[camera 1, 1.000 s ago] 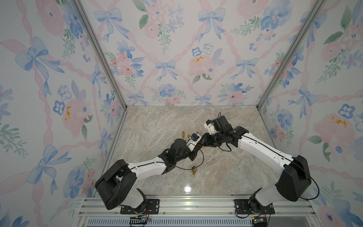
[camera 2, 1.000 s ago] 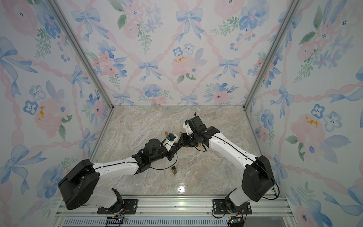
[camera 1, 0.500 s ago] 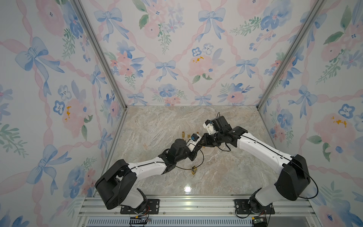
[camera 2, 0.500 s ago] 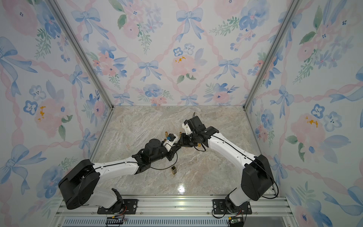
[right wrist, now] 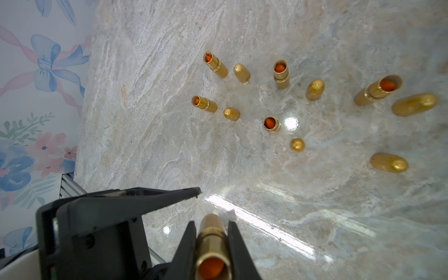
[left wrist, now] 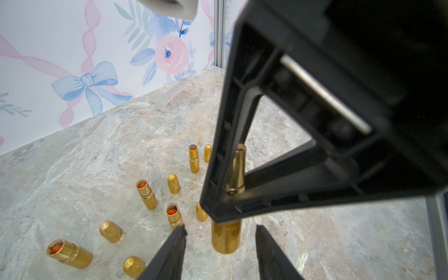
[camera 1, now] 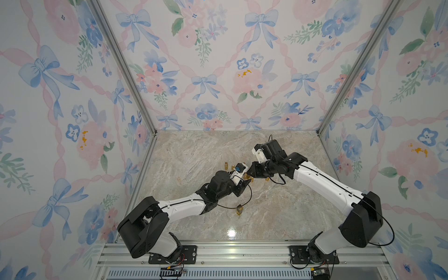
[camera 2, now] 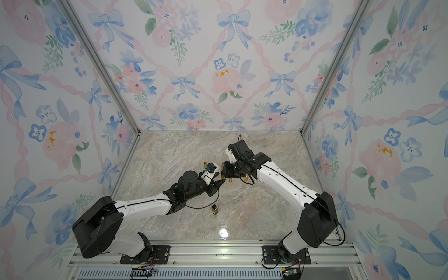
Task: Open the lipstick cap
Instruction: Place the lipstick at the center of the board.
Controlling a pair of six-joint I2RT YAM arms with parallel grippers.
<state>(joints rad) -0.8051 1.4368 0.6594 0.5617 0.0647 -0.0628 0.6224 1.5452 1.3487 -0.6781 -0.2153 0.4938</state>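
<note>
The right hand clamps the lipstick above the surface, its orange end already bare. The left hand keeps its fingers apart around the base, gripping nothing, probably to pass it over. Loose caps rest below.

- What's on the walls?
- Blue bows and pink flowers.
- And the table?
- It looks like stone. A little gold box sits on it, near the metal rail.
</note>
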